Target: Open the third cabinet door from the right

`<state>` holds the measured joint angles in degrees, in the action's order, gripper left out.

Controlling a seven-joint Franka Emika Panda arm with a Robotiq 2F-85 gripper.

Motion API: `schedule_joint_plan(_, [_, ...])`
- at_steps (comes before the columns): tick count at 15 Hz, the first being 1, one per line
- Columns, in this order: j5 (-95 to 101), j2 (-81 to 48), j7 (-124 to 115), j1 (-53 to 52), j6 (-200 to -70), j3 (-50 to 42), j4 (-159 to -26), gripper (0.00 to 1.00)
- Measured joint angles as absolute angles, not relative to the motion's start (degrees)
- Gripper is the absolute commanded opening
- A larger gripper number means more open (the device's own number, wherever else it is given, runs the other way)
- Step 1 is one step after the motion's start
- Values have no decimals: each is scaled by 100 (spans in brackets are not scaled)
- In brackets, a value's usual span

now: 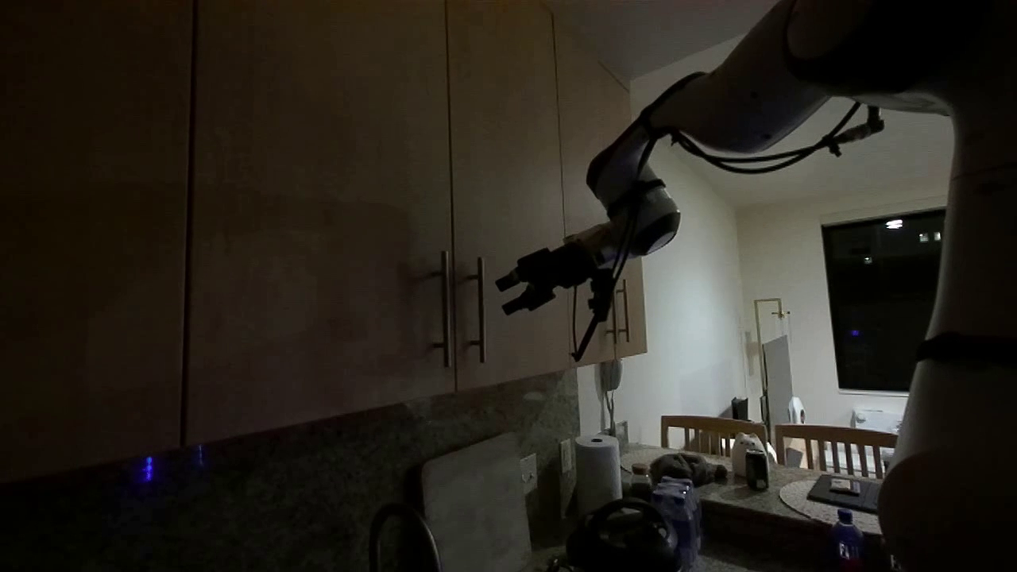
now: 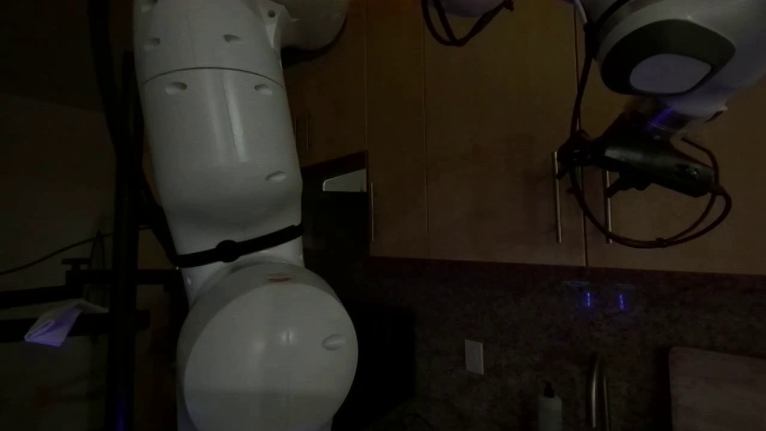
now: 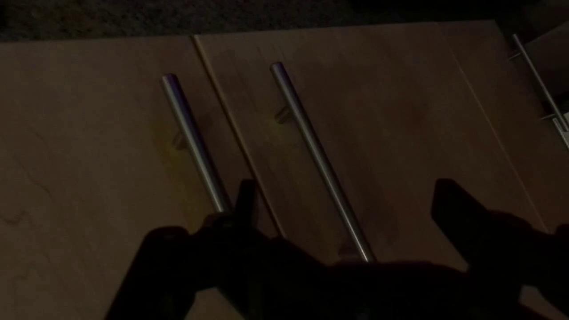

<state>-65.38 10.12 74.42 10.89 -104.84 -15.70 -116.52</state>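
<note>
Narrow door (image 1: 512, 159): closed, above the backsplash (image 1: 334, 469) and directly right of the wide door (image 1: 318, 199), its bar handle (image 1: 481, 310) low along the left edge.
Arm (image 1: 747, 99): stretches toward the cabinets (image 1: 95, 238) in dim light.
Fingers (image 1: 520, 303): spread apart in front of the narrow door in an exterior view, clear of its handle; from the wrist camera, the wide door's handle (image 3: 325, 168) appears between them.
Cutting board (image 1: 477, 508): stands on edge below the narrow door.
Paper towels (image 1: 597, 473): a white roll stands farther right.

Third door (image 1: 508, 175) in all views
</note>
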Motion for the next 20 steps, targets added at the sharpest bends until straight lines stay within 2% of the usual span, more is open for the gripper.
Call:
schedule_joint_plan(4, [-6531,956,7442,1089,-10538,-1541,-11646,100])
schedule_joint_plan(10, [-6531,635,7732,1017,-11295,-1315,-11511,100])
schedule_joint_plan(20, [-6537,297,8120,1026,-11125,-1252,-10898,100])
